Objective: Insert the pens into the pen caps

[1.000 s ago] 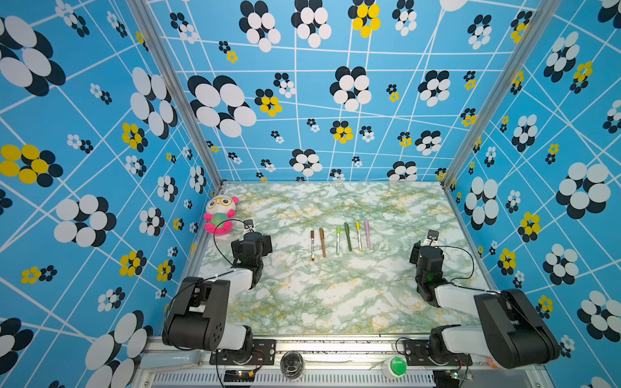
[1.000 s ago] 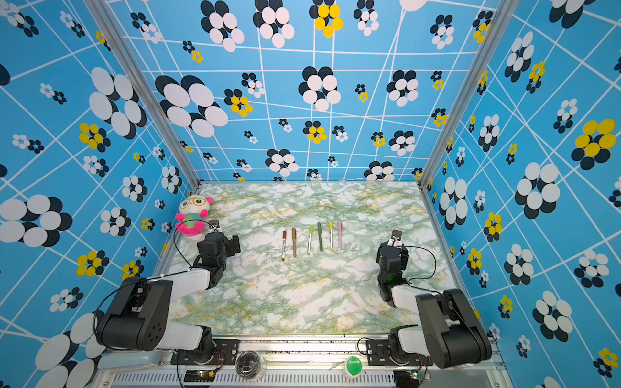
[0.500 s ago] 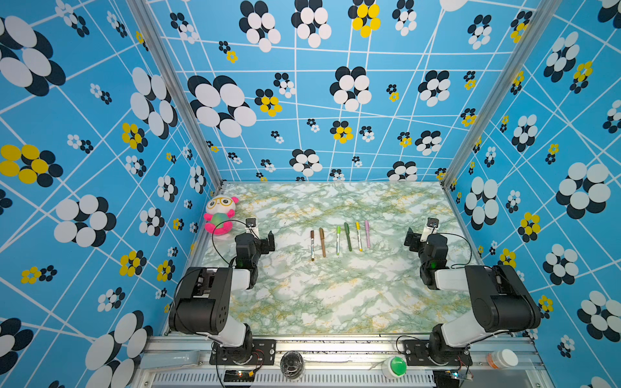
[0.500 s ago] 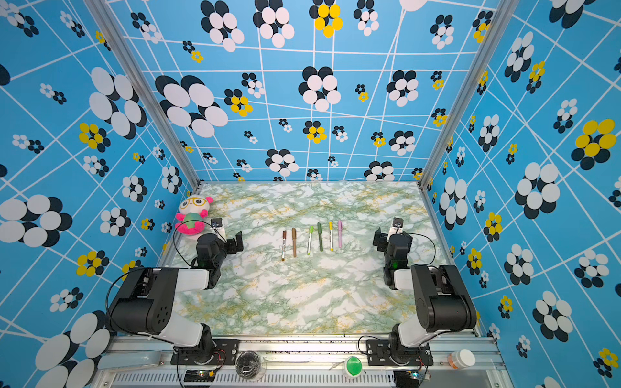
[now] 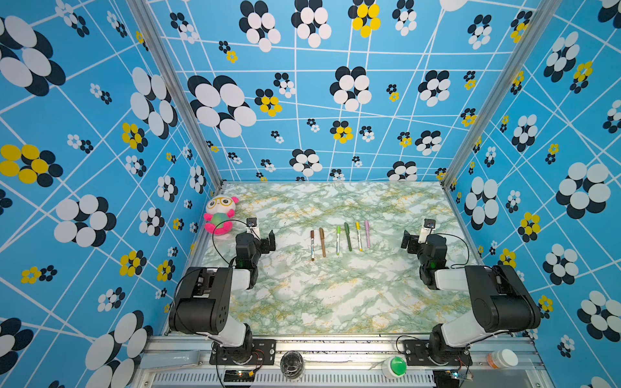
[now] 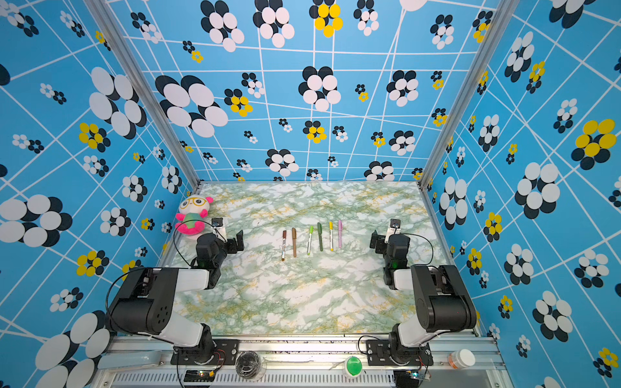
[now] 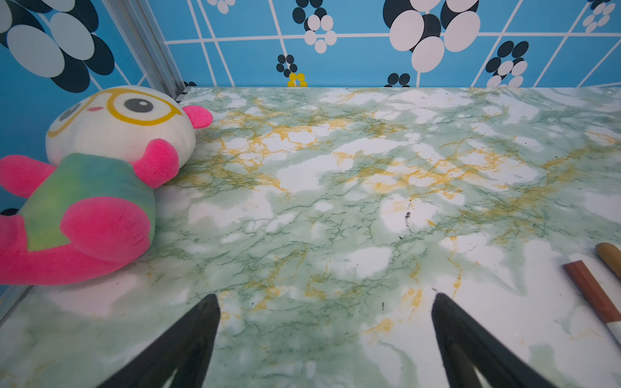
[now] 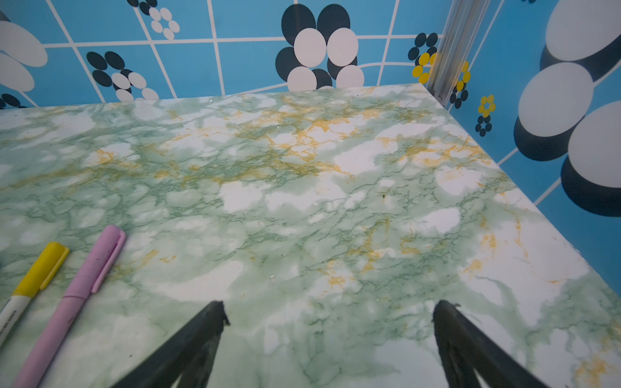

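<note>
Several pens (image 5: 338,240) (image 6: 309,240) lie side by side in a row at the table's middle. Each wears one of the pen caps (image 5: 357,225) on its far end: reddish-brown, brown, lime green, dark green, yellow and pink from left to right. My left gripper (image 5: 268,240) (image 6: 237,240) (image 7: 324,302) hangs open and empty left of the row. My right gripper (image 5: 408,240) (image 6: 376,240) (image 8: 327,309) hangs open and empty to its right. The left wrist view catches the reddish-brown cap (image 7: 591,292). The yellow cap (image 8: 40,268) and pink cap (image 8: 100,258) show in the right wrist view.
A pink and white plush toy (image 5: 220,215) (image 6: 193,215) (image 7: 97,181) lies at the table's left edge behind my left gripper. Patterned blue walls close in three sides. A green button (image 5: 395,366) and a small jar (image 5: 502,358) sit on the front rail.
Both arms have shifted a little, with their grippers now pointing inward at the row. The right gripper's jaws have opened wider. The pens have not moved.
</note>
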Controlling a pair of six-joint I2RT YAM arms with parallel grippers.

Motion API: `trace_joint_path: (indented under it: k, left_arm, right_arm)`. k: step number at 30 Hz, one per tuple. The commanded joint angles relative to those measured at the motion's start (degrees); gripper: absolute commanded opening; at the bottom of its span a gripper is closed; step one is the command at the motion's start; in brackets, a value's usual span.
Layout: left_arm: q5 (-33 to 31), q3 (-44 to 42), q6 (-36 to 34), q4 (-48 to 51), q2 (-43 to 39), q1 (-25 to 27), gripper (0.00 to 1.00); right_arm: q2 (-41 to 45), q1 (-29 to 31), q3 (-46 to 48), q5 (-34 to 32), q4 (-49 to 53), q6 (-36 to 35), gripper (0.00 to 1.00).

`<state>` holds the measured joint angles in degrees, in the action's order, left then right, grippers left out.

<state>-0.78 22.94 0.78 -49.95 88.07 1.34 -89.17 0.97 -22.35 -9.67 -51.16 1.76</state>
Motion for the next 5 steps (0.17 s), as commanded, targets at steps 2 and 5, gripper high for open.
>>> trace_joint_path:
  k: [2, 5]
  left_arm:
    - [1.28, -0.38, -0.42, -1.09, 0.63, -0.52, 0.99]
    - [1.21, -0.71, -0.51, -1.61, 0.44, -0.51, 0.99]
  right_arm:
    - [0.75, -0.02, -0.29, 0.66, 0.86, 0.25, 0.99]
    - [0.83, -0.02, -0.15, 0.66, 0.79, 0.19, 0.99]
